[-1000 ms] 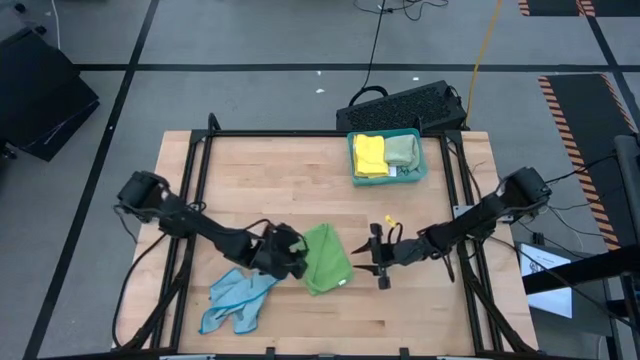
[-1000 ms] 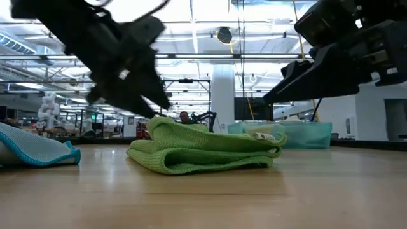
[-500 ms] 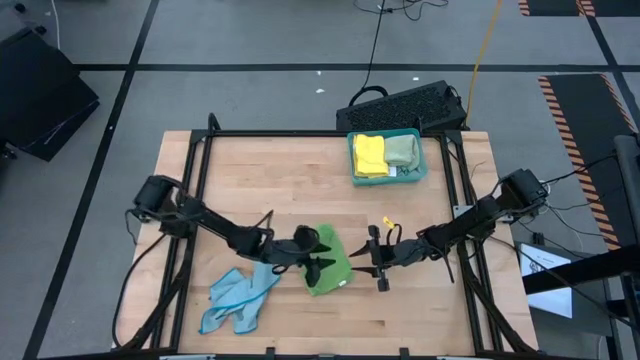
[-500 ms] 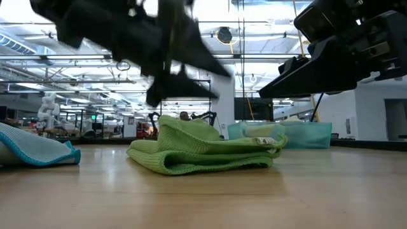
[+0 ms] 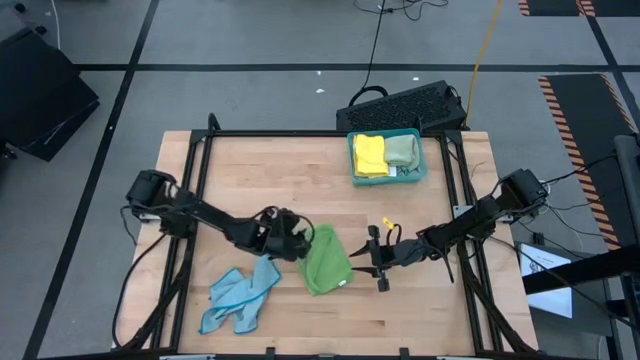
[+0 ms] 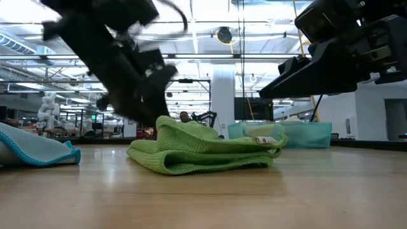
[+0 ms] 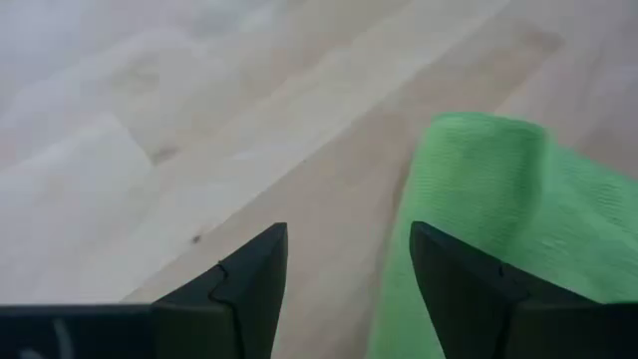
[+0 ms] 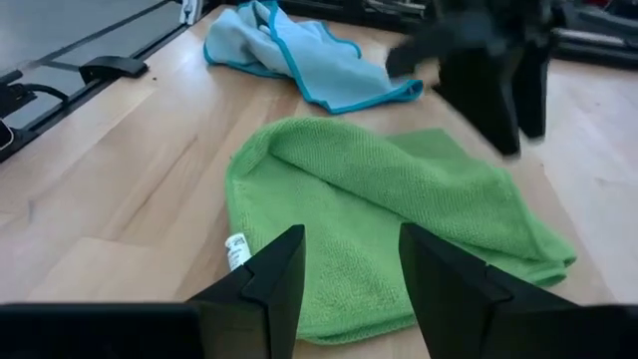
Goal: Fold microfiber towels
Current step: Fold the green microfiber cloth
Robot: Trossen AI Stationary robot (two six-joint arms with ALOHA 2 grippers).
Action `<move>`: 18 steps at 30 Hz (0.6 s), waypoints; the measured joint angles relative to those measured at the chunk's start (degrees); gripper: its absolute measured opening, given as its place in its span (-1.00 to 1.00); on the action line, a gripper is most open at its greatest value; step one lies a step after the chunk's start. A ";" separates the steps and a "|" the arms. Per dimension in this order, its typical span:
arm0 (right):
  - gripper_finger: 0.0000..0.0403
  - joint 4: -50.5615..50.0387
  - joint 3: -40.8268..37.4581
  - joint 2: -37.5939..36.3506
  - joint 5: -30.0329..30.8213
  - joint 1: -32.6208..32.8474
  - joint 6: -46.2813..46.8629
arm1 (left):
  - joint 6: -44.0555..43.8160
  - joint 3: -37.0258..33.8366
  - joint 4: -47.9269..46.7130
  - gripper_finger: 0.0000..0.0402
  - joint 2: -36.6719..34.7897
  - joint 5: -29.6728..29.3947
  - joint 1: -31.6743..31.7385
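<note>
From above, the left gripper (image 5: 291,236) hovers at the folded bright green microfiber towel (image 5: 326,259), right gripper (image 5: 377,262) just beside it. Left wrist: jaws parted, empty, towel (image 7: 478,199) just ahead. Right wrist: jaws apart, empty, towel (image 8: 379,214) ahead, crumpled light blue cloth (image 8: 299,60) beyond.

The folded towel (image 5: 326,260) is lying on the surface (image 5: 300,170), serving as the landmark. The left hand (image 5: 298,243) is hovering just beside its left edge. The right hand (image 5: 377,262) is sitting to its right, apart from it. The crumpled towel (image 5: 238,300) is lying to its left, nearer the front edge. The tray (image 5: 388,177) is standing behind it, toward the right, with two towels (image 5: 385,152) lying inside.
</note>
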 joint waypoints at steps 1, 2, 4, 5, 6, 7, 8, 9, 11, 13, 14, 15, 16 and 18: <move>-0.23 0.22 0.00 0.00 0.00 -0.12 -0.40 | 0.98 0.08 1.63 0.06 1.13 1.12 0.61; -0.23 0.19 0.00 0.00 0.00 -0.24 -0.46 | 2.38 0.53 3.43 0.06 2.14 2.66 1.04; -0.23 -0.01 0.00 0.00 0.01 -0.55 -0.58 | 4.11 0.71 5.89 0.06 3.08 4.80 1.17; -0.23 -0.24 0.01 -0.01 0.01 -0.60 -0.40 | 5.19 0.69 7.68 0.06 3.51 5.34 1.14; -0.23 -0.65 0.04 -0.02 0.02 -0.60 -0.17 | 6.67 0.71 10.26 0.06 3.85 6.24 1.00; -0.23 -0.98 0.01 0.00 0.02 -0.60 -0.11 | 8.02 0.75 11.62 0.06 3.96 6.91 0.58; -0.23 -1.06 0.00 0.00 0.02 -0.59 -0.08 | 9.52 0.71 13.05 0.06 3.94 7.39 0.29; -0.23 -1.14 0.03 0.00 0.00 -0.58 0.04 | 11.14 0.71 15.66 0.06 3.90 8.27 -0.01; -0.23 -1.22 -0.02 0.00 0.02 -0.58 -0.14 | 13.39 0.78 19.83 0.06 3.86 10.46 -0.43; -0.23 -0.76 0.02 0.00 0.00 -0.58 -0.41 | 16.51 0.71 25.89 0.06 3.85 14.21 -0.48; -0.23 -0.42 0.02 0.00 0.02 -0.58 -0.59 | 18.19 0.71 29.42 0.06 3.85 15.92 -0.42; -0.23 -0.02 0.00 0.00 0.01 -0.58 -0.64 | 19.75 0.75 32.79 0.06 3.84 17.24 -0.42; -0.23 0.25 0.04 0.00 0.00 -0.58 -0.57 | 21.37 0.75 35.52 0.06 3.79 18.38 -0.48; -0.23 0.34 0.02 0.00 0.00 -0.58 -0.04 | 23.84 0.75 36.92 0.06 2.93 19.79 -1.05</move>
